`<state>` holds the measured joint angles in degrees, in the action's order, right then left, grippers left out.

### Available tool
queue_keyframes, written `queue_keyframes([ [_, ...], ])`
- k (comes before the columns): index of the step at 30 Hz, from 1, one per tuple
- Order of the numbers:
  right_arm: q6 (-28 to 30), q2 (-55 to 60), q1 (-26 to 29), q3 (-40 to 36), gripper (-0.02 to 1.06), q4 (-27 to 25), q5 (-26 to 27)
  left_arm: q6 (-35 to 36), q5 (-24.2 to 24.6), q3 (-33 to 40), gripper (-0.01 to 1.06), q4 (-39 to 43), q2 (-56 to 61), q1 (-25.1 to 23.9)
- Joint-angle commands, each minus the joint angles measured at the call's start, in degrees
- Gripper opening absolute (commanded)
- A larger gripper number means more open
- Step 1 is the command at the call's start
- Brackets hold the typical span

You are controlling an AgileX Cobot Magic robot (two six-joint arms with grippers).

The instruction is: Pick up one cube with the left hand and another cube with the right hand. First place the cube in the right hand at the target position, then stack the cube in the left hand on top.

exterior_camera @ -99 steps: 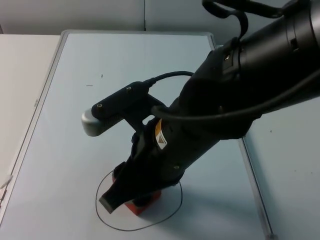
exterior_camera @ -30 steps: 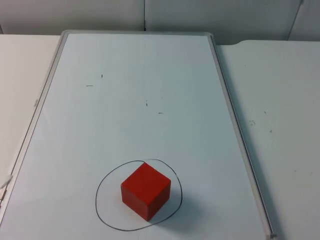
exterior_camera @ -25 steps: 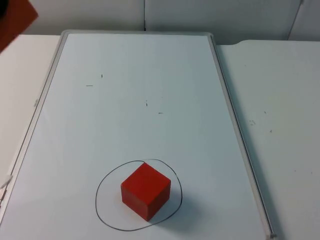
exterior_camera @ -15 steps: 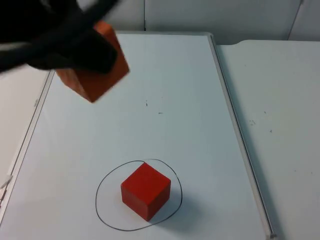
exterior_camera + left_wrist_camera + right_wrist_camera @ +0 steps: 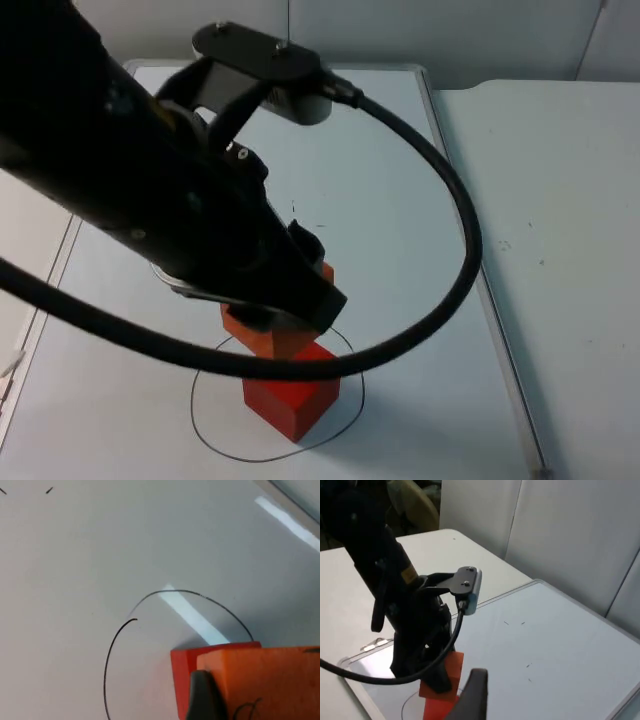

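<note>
Lower cube (image 5: 293, 400): red, sits on the whiteboard (image 5: 380, 170) inside the hand-drawn black circle (image 5: 205, 425), near edge of the board, approx mid left-right. Also seen in left wrist view (image 5: 182, 680) and right wrist view (image 5: 434, 711).
Upper cube (image 5: 285, 335): orange-red, held by left end effector directly over the lower cube. Its underside looks to be at the lower cube's top face; can't tell if touching or just above. Turned a bit relative to lower cube in top view. Left wrist view shows it (image 5: 270, 680) in front of the lower cube, w/ a thin dark scribble on its face. Right wrist view: (image 5: 451, 667) above the lower one.
Left end effector (image 5: 280, 310): clenched on the upper cube, one black fingertip (image 5: 202, 700) pressed against the cube's side. Arm comes in from far left, reaches across the board down to the circle, covers much of the board's left half.
Right end effector (image 5: 470, 697): pulled back well away from the stack, looks at board from a distance; one black fingertip visible, grip state can't tell. Arm waiting.
Circle: open gap in the line on its far side; cubes sit within it, shadow falls to the right.
Whiteboard: pale, metal frame, few small pen ticks (image 5: 320, 226) mid-board; lies on the white table (image 5: 560, 200).
Background: grey partition wall (image 5: 450, 30) behind table's far edge.
</note>
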<state>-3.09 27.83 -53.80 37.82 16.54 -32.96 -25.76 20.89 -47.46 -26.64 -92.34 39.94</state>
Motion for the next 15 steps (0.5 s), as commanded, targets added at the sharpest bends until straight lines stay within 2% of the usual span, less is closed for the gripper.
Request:
queue_keyframes([
  [1, -0.61, -0.24, -0.19, -0.45, 0.84, 0.28, 0.55, 0.5, -1.42, -0.46, 0.0, 0.1, -0.89, 0.46],
  [13, -0.59, -0.24, -0.19, -0.45, 0.84, 0.28, 0.68, 0.5, -4.59, -0.26, 0.0, -1.96, -2.64, 0.46],
  [15, -0.59, -0.24, -0.19, -0.45, 0.84, 0.28, 0.68, 0.5, -6.36, 1.45, 0.0, -2.54, -2.64, 0.46],
])
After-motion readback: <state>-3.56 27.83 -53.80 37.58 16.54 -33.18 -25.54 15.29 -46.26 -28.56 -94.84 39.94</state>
